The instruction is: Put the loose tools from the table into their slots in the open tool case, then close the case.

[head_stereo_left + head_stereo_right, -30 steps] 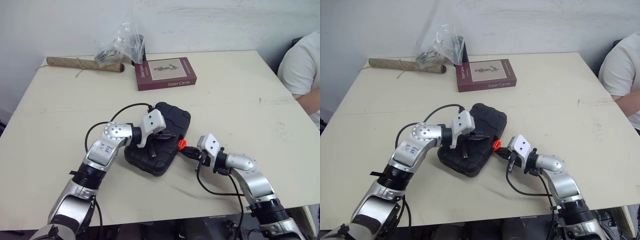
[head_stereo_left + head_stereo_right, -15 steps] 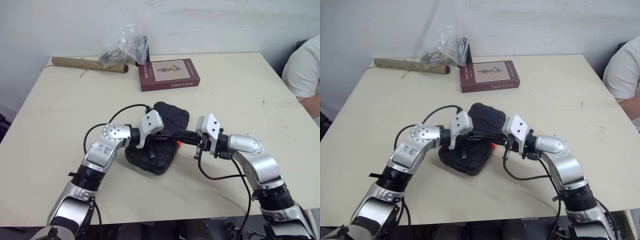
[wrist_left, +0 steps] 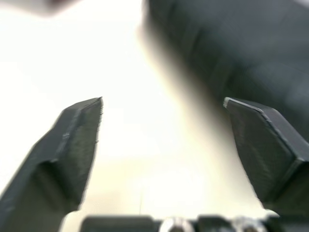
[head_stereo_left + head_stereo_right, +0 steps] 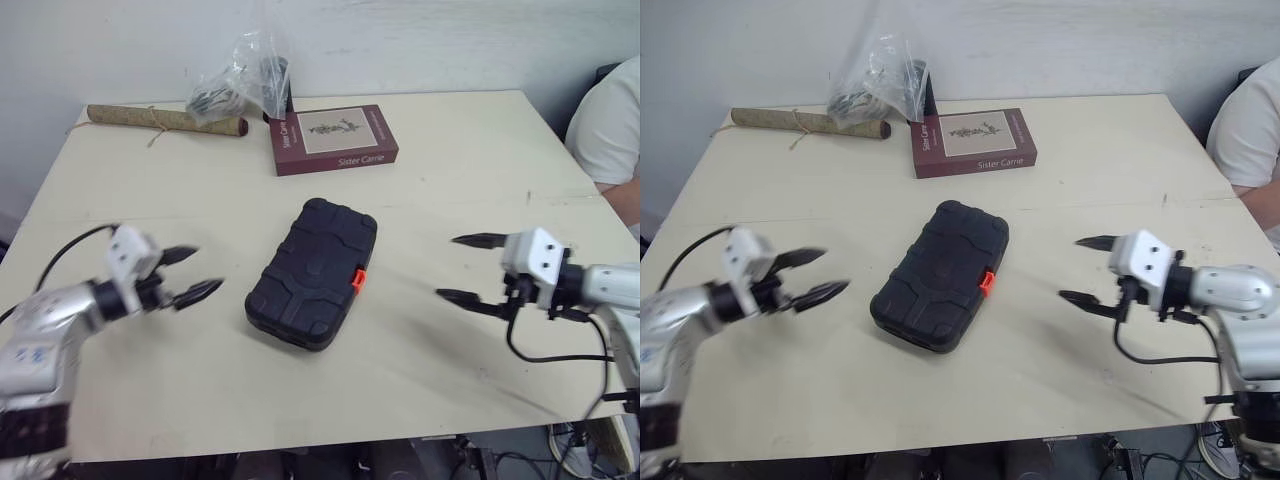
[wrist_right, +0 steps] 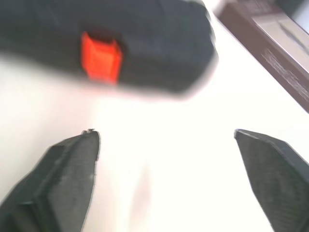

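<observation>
Now clear of the closed case, on both sides.
Half a second back, pressed on the lid and at the orange latch; since then pulled well away, with the left gripper spread wide and empty and the right gripper likewise spread, holding nothing. Leaves the black tool case flat in the middle of the table, lid down, latch towards the right gripper. Shows no loose tools beside it, just a book, a rolled tube and a clear plastic bag farther back. Reads as closing done and the task at or near its end; cannot tell whether the latch has fully caught.
</observation>
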Controlling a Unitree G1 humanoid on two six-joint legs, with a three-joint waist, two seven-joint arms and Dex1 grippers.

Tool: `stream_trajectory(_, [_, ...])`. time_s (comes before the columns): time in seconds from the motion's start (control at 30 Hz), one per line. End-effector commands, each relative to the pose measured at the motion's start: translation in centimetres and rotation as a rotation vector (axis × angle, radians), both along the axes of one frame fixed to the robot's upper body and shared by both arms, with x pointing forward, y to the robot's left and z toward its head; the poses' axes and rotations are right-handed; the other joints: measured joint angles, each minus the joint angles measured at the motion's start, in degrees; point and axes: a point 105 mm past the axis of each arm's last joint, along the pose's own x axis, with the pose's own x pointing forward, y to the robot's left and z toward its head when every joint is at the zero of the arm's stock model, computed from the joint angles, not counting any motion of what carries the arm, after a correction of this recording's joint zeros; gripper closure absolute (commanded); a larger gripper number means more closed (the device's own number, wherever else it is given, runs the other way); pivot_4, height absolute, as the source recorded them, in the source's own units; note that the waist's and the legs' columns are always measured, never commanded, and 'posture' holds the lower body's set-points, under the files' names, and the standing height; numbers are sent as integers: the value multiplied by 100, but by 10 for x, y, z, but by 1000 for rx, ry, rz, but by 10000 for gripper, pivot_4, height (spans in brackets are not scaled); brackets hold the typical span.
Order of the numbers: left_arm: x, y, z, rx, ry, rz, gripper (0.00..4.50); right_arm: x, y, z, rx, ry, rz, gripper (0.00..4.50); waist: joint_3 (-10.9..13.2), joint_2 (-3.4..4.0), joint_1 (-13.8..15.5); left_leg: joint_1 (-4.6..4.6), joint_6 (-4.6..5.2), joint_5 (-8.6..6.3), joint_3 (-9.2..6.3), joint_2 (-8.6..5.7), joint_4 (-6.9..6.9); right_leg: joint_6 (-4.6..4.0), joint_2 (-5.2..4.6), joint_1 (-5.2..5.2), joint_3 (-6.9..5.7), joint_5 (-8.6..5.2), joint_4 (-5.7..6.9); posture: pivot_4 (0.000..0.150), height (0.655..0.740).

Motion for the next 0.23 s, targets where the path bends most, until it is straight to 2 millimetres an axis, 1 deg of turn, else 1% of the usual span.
stream_trajectory(0.03, [-7,22,21,85,-105,103,1664,7,-26,18,-31,-109,-68,0,16,-17,25,0,1,0,0,-1,4,1,-2,-1,1,0,-8,1500,7400])
stream_trajectory(0.1, [-10,31,25,96,-138,160,1664,9,-36,18,-29,-113,-93,0,26,-21,66,-1,2,1,-11,-3,6,1,-16,2,3,1,-7,1500,7400])
stream_trajectory(0.13, [-11,33,27,92,-152,180,1664,10,-40,17,-28,-111,-101,0,26,-21,74,-3,-1,3,-26,-4,5,-2,-54,6,10,3,-7,1500,7400])
stream_trajectory(0.2, [-13,34,29,87,-172,191,1664,11,-42,13,-38,-103,-102,0,29,-17,72,-2,-9,6,-38,-6,0,-6,-62,7,15,3,-4,1500,7400])
stream_trajectory(0.23, [-15,33,27,74,-150,192,1664,13,-41,12,-32,-103,-100,0,29,-17,72,-2,-12,7,-38,-8,-6,-8,-64,5,15,2,-2,1500,7400])
